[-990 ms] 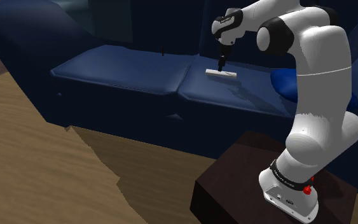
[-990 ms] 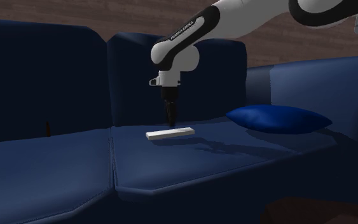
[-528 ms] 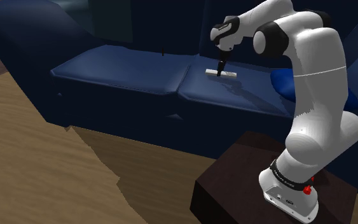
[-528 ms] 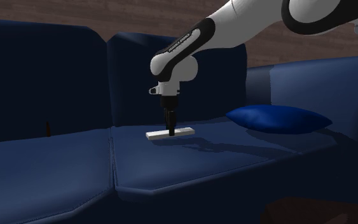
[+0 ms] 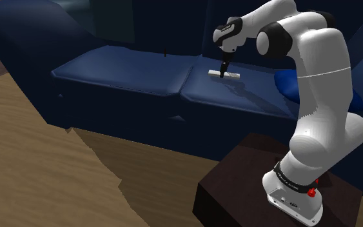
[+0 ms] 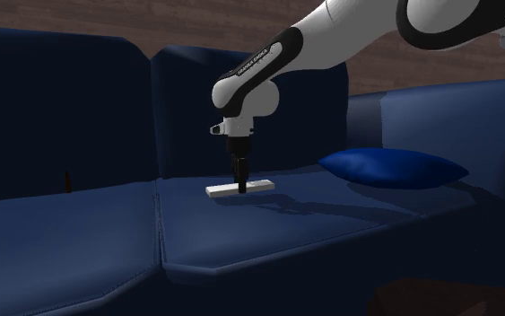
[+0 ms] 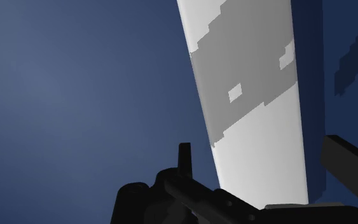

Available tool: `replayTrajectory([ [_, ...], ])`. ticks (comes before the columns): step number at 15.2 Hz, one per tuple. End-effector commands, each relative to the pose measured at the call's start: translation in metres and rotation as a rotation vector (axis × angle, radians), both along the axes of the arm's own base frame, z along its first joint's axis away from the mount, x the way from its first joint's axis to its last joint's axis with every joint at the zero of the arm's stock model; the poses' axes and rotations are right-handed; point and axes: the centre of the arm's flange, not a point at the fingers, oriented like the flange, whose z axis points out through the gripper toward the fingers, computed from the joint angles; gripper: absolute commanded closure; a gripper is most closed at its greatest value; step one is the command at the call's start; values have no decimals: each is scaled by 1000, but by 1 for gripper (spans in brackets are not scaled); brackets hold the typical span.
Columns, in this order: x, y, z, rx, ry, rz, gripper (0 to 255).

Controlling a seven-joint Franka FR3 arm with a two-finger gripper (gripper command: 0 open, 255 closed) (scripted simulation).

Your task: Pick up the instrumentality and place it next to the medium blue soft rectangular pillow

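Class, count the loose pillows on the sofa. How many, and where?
1. The blue pillow lies on the sofa seat at the second exterior view's right, apart from the flat white bar. Others may be hidden behind the arm.

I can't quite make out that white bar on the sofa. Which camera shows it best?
The second exterior view: the white bar lies flat on the sofa seat, both ends visible. The shoulder view shows it from farther off; the wrist view shows a close stretch inside the open gripper.

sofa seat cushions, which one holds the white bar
The seat cushion on the second exterior view's right, on the seam's side toward the blue pillow.
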Motion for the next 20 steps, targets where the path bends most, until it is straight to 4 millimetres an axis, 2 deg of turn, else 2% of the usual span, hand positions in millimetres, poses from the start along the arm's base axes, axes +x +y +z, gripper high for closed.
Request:
replayTrajectory([
  [1,0,0,0,0,0,0,255],
  [10,0,0,0,0,0,0,255],
  [20,0,0,53,0,0,0,255],
])
